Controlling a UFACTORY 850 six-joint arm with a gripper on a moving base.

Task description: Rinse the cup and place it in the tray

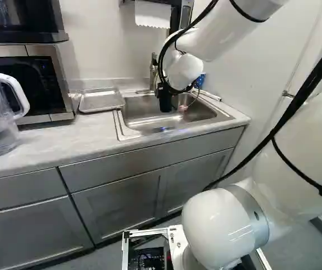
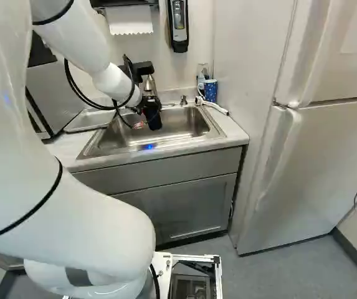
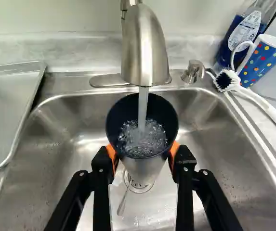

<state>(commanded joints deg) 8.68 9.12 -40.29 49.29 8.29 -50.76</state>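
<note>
Silver cup (image 3: 145,168) sits between the jaws, which pinch its two sides.

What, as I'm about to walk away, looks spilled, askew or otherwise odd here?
Nothing stands out as damaged or spilled. The cup, held in the pincer, sits under the running tap; the thin streak below it looks like run-off into the sink. The brush by the sink's corner is merely untidy.
</note>
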